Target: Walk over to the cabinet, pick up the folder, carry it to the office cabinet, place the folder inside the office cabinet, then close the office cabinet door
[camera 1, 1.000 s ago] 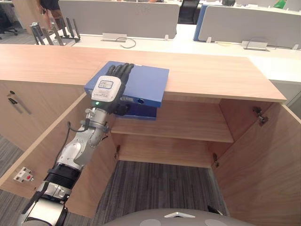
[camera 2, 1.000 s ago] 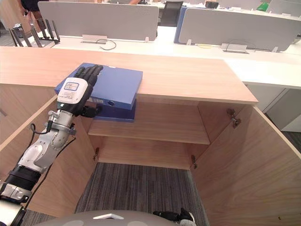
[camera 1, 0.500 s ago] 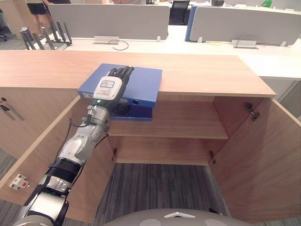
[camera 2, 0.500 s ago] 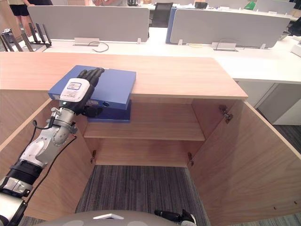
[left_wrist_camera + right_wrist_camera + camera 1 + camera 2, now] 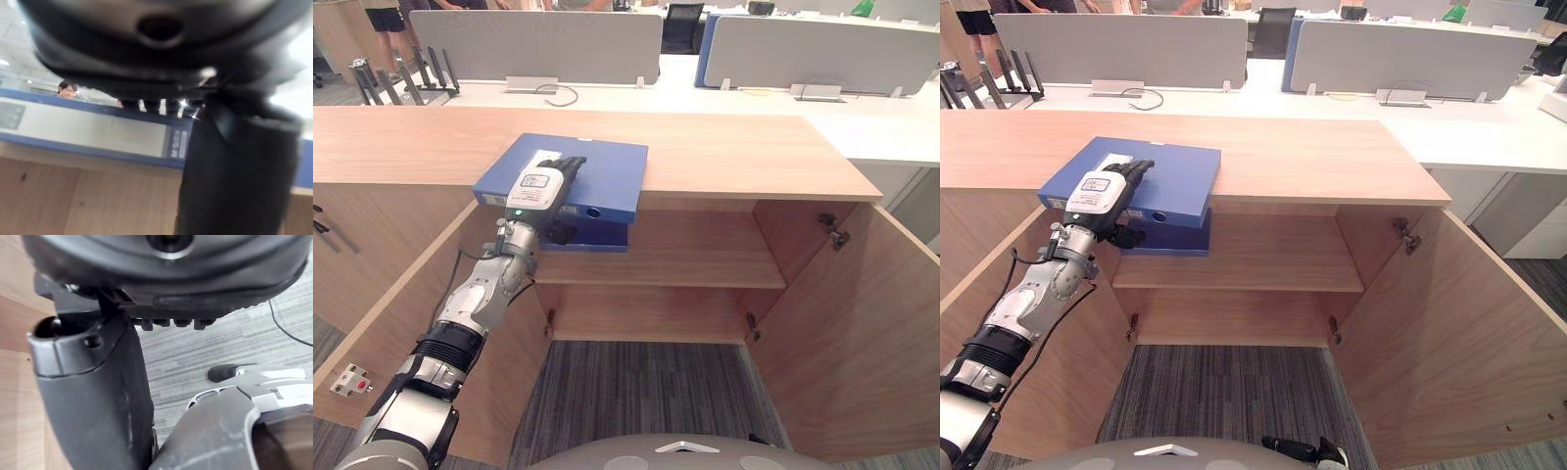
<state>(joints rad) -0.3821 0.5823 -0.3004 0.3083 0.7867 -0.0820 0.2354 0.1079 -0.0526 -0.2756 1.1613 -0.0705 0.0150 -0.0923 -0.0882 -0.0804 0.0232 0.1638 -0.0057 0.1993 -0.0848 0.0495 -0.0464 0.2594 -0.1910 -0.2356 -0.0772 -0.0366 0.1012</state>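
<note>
Count, largest first: you have one wooden cabinet (image 5: 705, 315) under one long bench (image 5: 744, 152) top. It has two doors, the left door (image 5: 401, 323) and the right door (image 5: 842, 352), and both stand open. One shelf (image 5: 685, 257) crosses the inside. Behind the bench runs a white desk (image 5: 705, 88) with two grey screens (image 5: 538, 44) (image 5: 822, 54).

There are two blue folders, one on the shelf below the other. The upper one lies flat on the bench near the left door. Its front end overhangs the bench edge above the open compartment, spine facing you.

The left hand (image 5: 536, 188) is clamped on the upper folder. Its fingers (image 5: 570, 164) lie over the top cover, and its thumb (image 5: 558, 233) presses against the overhanging spine.

Differences between views: the eye views give you the cabinet, both doors and the upper folder's top cover from above. The left wrist view gives the spine edge-on as a blue band with a pale label. There the thumb stands in front of the spine and the fingers reach over its upper edge. A person (image 5: 66, 88) shows beyond it. The right wrist view shows the right hand (image 5: 166, 274) over grey carpet (image 5: 234, 342). You cannot tell from it whether that hand is spread or closed.
</note>
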